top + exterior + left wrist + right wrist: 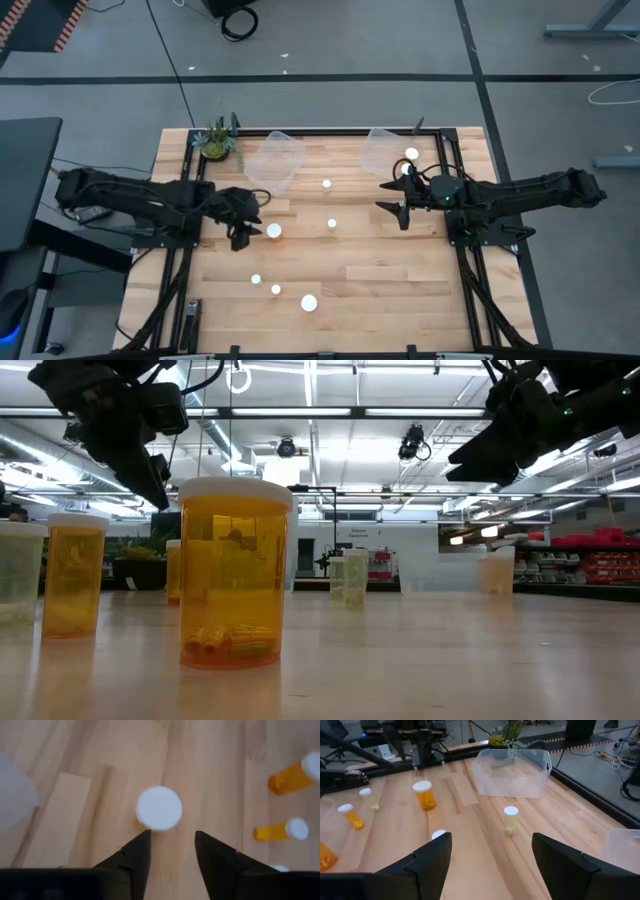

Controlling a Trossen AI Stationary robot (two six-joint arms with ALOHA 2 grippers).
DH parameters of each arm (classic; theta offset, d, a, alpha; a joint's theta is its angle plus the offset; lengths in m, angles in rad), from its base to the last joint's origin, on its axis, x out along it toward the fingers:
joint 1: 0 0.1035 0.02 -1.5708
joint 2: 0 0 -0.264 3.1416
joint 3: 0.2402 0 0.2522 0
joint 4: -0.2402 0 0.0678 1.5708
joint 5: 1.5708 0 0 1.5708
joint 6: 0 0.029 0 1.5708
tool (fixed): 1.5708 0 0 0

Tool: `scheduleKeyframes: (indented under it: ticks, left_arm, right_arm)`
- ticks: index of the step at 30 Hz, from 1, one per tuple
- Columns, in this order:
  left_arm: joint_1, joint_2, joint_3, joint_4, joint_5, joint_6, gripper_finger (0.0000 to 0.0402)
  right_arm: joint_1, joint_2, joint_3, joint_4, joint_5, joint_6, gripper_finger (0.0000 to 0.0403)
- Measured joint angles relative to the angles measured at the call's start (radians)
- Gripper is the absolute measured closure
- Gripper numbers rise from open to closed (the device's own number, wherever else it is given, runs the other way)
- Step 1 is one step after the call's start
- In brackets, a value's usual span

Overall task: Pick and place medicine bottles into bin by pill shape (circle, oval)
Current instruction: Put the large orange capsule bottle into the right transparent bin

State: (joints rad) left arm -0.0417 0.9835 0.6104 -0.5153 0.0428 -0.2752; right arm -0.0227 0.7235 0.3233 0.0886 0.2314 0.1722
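Note:
Several medicine bottles with white caps and amber bodies stand upright on the wooden table (400, 270). My left gripper (248, 226) is open and points down, just left of one bottle (273, 231). In the left wrist view its cap (159, 808) lies just ahead of the gripper's (172, 847) fingertips, untouched. My right gripper (392, 203) is open and empty, raised above the table beside the right bin (378, 150). In the right wrist view the right gripper (492, 855) faces a pale bottle (510, 820). Two white caps (411, 154) show in the right bin.
A second clear bin (276, 158) lies at the far middle, next to a potted plant (216, 141). Loose bottles stand at mid table (332, 223) and toward the near edge (309, 302). In the low view, one large bottle (235, 575) stands close to the camera. Black frame rails run along both table sides.

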Motion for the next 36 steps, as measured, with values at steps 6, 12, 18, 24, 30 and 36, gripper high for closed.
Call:
scheduleKeyframes:
  ticks: [6,12,18,24,30,36]
  left_arm:
    - [-0.062,0.117,0.001,0.013,-0.047,0.026,0.0171]
    - [-0.104,0.237,0.001,0.054,-0.104,0.026,0.0136]
    - [-0.124,0.325,0.000,0.109,-0.180,-0.002,0.0139]
    - [-0.138,0.357,0.000,0.161,-0.233,-0.033,0.0154]
    - [-0.143,0.382,-0.016,0.253,-0.260,-0.054,0.0173]
    - [-0.148,0.442,-0.016,0.280,-0.267,-0.085,0.0192]
  right_arm:
    - [0.000,0.000,0.000,-0.007,0.000,0.000,0.0121]
    - [0.000,0.000,0.000,-0.013,0.000,0.000,0.0121]
    - [0.000,0.000,0.000,-0.012,0.000,0.004,0.0121]
    - [0.000,0.000,0.000,-0.014,0.000,0.011,0.0121]
    - [0.000,0.001,0.000,-0.019,0.000,0.016,0.0121]
    - [0.011,0.002,0.000,-0.022,0.001,0.027,0.0121]
